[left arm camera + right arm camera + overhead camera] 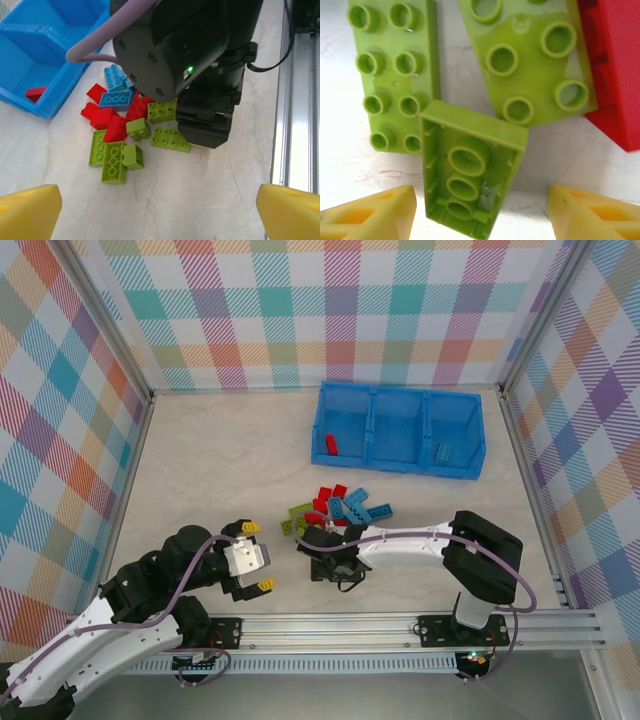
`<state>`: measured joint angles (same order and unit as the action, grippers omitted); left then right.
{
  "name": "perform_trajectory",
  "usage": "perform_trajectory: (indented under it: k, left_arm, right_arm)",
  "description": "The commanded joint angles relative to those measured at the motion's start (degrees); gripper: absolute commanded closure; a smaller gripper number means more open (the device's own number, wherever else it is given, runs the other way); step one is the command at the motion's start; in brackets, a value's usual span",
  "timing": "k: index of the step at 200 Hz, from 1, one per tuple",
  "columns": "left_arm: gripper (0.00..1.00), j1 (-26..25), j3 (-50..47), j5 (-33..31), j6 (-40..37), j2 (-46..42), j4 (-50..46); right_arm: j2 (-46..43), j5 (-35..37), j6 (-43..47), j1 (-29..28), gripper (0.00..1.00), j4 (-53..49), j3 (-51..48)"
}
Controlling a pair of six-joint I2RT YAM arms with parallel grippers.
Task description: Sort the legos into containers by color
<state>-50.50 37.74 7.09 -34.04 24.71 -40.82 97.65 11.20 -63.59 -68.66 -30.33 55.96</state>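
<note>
From above: heap of legos (335,512) mid-table, red, lime and light blue mixed, on the near side of the blue tray (400,466). In the tray's left compartment, a lone red brick (330,447); in its right compartment, a light blue brick (443,452). Down over the heap's near-left edge, right gripper (318,543). Well to the left over bare table, left gripper (258,556), yellow fingertips (250,527) spread wide with nothing between.

From the right wrist, up close: upturned lime brick (470,170) lying hollow side up between that gripper's own yellow pads (370,215). Jaws open astride it, with a clear gap on one side and seemingly a sliver on the other. At its far end, overlapped in view, an eight-stud lime brick (395,75) and a wider lime piece (535,65). Beside those, at the frame edge, a red block (615,70).

From the left wrist: dark body of the right arm planted at the heap and hiding part of it. Lime bricks toward the near side, reds and blues behind, tray corner beyond.

Open room: bare table left of the heap and along the near rail. Only a narrow strip between heap and tray front. Tray pushed up to the far wall, close to the right-hand wall.

Surface pale, faintly marbled, matte. Pastel plaid cloth on three sides, aluminium posts at the corners.
</note>
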Motion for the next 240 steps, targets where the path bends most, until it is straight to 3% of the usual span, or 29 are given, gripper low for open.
perform_trajectory:
  k: [1,52,85,109,138,161,198,240]
  left_arm:
    - [0.00,0.0,-1.1,4.1,-3.8,-0.5,-1.3]
    - [0.00,0.0,-2.0,7.0,-4.9,0.4,-0.9]
    - [0.00,0.1,-2.0,5.6,-5.0,1.1,0.1]
    - [0.00,0.1,-2.3,4.4,-4.4,0.5,2.3]
    - [0.00,1.0,-3.5,2.5,-1.8,-1.6,7.1]
    - [0.00,2.0,-4.2,-2.0,4.0,-2.9,10.9]
    - [0.00,4.0,-4.3,-7.8,13.1,-4.7,13.5]
    - [0.00,4.6,-4.7,-7.6,13.7,-5.0,13.0]
  right_arm:
    - [1.7,2.3,0.4,-0.3,0.44,2.2,1.3]
    - [-0.8,3.4,1.4,-0.3,0.68,1.6,0.1]
    - [-9.0,6.2,2.5,-0.3,0.73,0.7,-1.8]
    - [-15.8,10.8,7.7,1.3,0.73,-5.5,1.5]
    - [-21.9,9.8,20.0,14.1,0.73,-6.6,4.5]
    - [-21.3,7.9,30.1,25.9,0.73,-5.1,8.9]
    - [-11.1,-1.8,37.3,42.4,0.73,0.4,15.7]
    - [3.7,-7.2,37.7,50.6,0.74,4.4,23.9]
